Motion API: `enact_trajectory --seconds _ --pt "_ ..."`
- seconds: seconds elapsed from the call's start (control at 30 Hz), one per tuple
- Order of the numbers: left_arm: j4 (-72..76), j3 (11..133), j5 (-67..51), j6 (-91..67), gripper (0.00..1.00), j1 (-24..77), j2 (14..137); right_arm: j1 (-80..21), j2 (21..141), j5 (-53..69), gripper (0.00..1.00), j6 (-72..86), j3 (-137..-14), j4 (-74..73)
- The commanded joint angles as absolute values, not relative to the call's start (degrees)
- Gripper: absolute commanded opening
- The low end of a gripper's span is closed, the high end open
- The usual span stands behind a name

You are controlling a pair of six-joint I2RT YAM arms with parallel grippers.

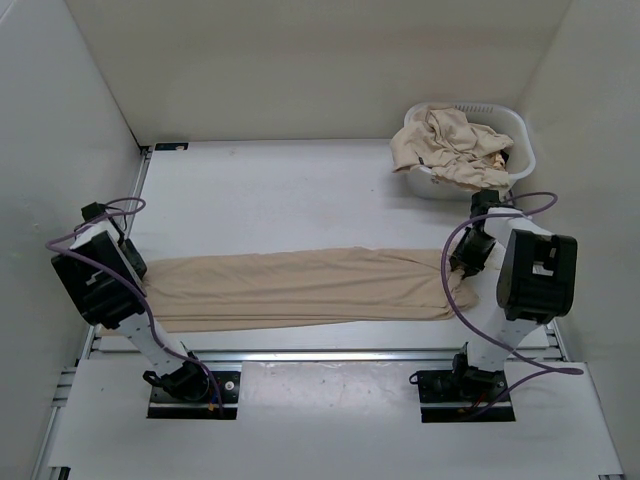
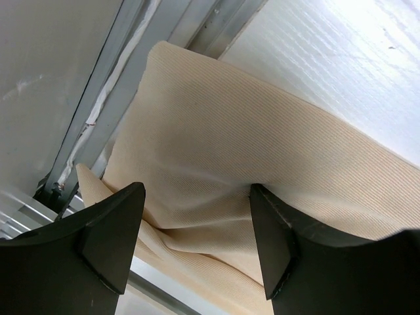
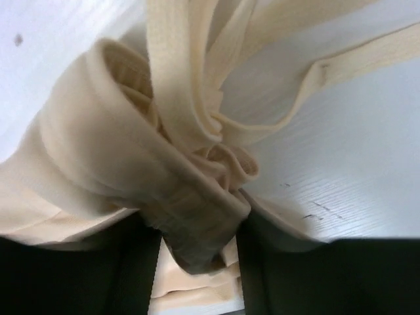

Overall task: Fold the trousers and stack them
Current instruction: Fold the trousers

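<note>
beige-tan trousers of soft thin fabric (image 1: 300,288) lie stretched flat along the near edge of the white table (image 1: 300,190), reaching from the left arm to the right arm. the right gripper (image 3: 197,252) is clamped on a bunched, rolled wad of cloth at the right end. the left gripper (image 2: 197,191) has its jaws apart, straddling a pucker in the left end close to the table's left edge, with nothing pinched yet. the step in hand looks like taking both ends for a fold. to do it well, the left fingers should close on every layer of that end, not only the top sheet, and both arms should lift together, keeping the cloth taut so it neither sags nor twists. more tan trousers (image 1: 450,145) are heaped in the white plastic laundry basket (image 1: 522,140) at the far right corner.
</note>
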State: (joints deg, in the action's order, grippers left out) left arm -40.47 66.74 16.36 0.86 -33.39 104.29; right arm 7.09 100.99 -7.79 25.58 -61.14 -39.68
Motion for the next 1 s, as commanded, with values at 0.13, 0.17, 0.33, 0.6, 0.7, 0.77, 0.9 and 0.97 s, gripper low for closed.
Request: enact_trajectory --seconds 0.13,0.17,0.33,0.6,0.7,0.77,0.9,0.97 --pt "-42.5 66.7 11.8 0.0 0.77 -33.2 99.0 9.8 103.5 -8.6 0.0 26.7 -54.3 -40.3" --pt "-43.3 66.7 10.8 0.0 0.77 -33.2 98.2 9.8 103.4 -10.5 0.0 27.5 -55.5 -42.8" --pt "-45.3 64.8 8.1 0.0 0.77 -29.2 94.9 9.8 97.9 -28.2 0.0 30.6 -66.9 -54.7" --pt "-49.5 66.8 4.6 0.0 0.81 -18.4 91.0 12.4 89.9 -45.0 0.0 29.2 -81.8 -65.0" --pt "-50.5 67.3 4.6 0.0 0.81 -13.8 91.7 2.4 89.4 -47.3 0.0 36.0 -80.6 -68.9" --pt "-50.5 66.5 5.1 0.0 0.81 -11.1 92.3 -7.0 88.9 -46.4 0.0 45.7 -78.5 -70.4" --pt "-48.9 62.8 7.5 0.0 0.81 -3.5 95.1 -24.2 93.3 -45.5 0.0 65.9 -79.5 -75.5" --pt "-47.0 60.5 8.1 0.0 0.81 -2.3 96.3 -33.5 97.5 -45.5 0.0 77.6 -84.5 -80.5"
